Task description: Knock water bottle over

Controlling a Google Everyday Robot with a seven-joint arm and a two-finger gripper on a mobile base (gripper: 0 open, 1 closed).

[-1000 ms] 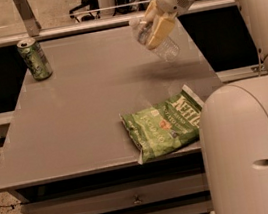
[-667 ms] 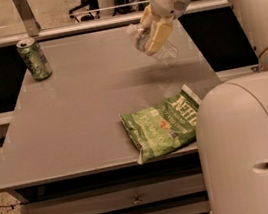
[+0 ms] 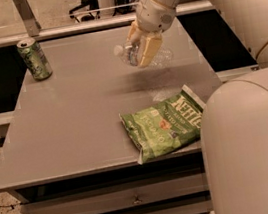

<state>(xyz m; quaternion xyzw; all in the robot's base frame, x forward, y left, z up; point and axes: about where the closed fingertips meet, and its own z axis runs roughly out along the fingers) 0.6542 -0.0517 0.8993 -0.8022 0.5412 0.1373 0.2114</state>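
Camera view: the tool (image 3: 144, 49) hangs over the far right of the grey tabletop (image 3: 75, 118), fingers opening around the slim clear ribbed plastic water bottle (image 3: 126, 54). The water bottle's long axis lies nearly horizontal, white cap pointing left, apparently off the surface.

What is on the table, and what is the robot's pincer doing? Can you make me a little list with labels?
pincer: over the far right part of the table, opening around the water bottle
water bottle: clear, tipped almost on its side, white cap pointing left; it looks to be just above the table top
green can: standing upright at the far left corner, apart from the bottle
chip bag: green, lying flat near the front right edge
table: grey, with drawers underneath
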